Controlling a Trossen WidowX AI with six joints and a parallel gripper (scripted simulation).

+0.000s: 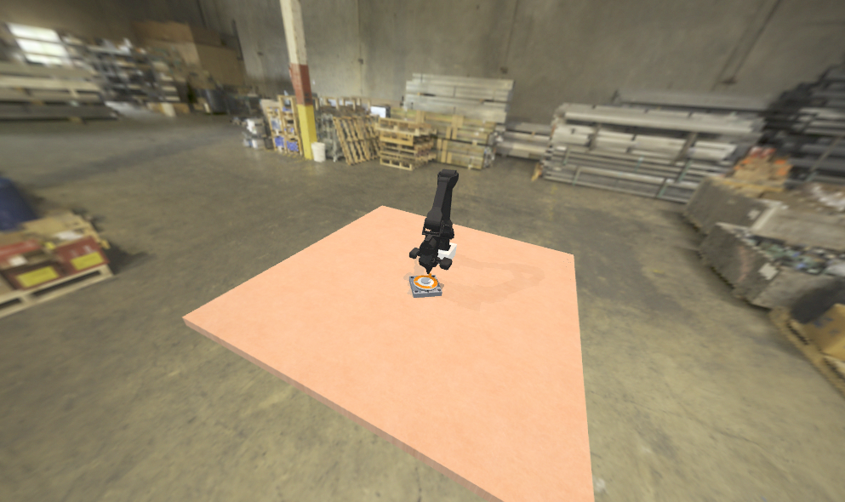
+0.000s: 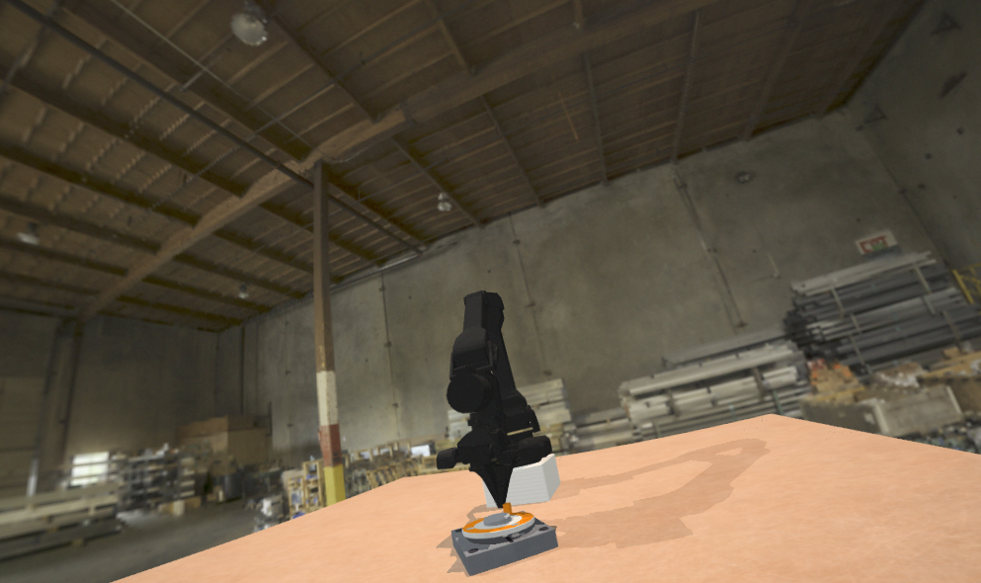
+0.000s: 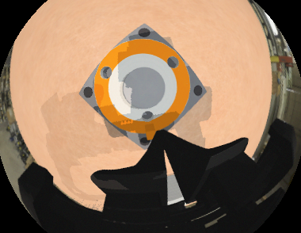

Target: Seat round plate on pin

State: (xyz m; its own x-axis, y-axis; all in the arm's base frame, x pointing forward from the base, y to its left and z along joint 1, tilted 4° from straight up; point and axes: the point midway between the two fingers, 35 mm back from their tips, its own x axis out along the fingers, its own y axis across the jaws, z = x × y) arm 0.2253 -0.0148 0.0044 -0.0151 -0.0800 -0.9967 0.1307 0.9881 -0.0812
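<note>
The round plate (image 1: 436,284) (image 2: 479,529) (image 3: 183,87), orange and white, sits around the grey post (image 3: 144,88) on the square grey base (image 1: 426,293) (image 2: 512,555) (image 3: 194,99). In the exterior view the plate looks tilted, with a dark gap under its front right rim. Its orange tab (image 2: 507,507) (image 3: 150,135) points toward the arm. The hole (image 3: 147,115) beside the tab looks dark; I cannot make out the pin. My gripper (image 1: 429,271) (image 2: 502,505) (image 3: 160,134) is shut and empty, its tips right beside the tab. Whether they touch it, I cannot tell.
The white block (image 2: 537,483) under the arm stands behind the base. The arm reaches over from there. Dark screw holes mark the base's corners, one of them (image 3: 144,32) at the top in the wrist view. The tabletop (image 1: 362,324) is pale orange, and arm shadows fall across it.
</note>
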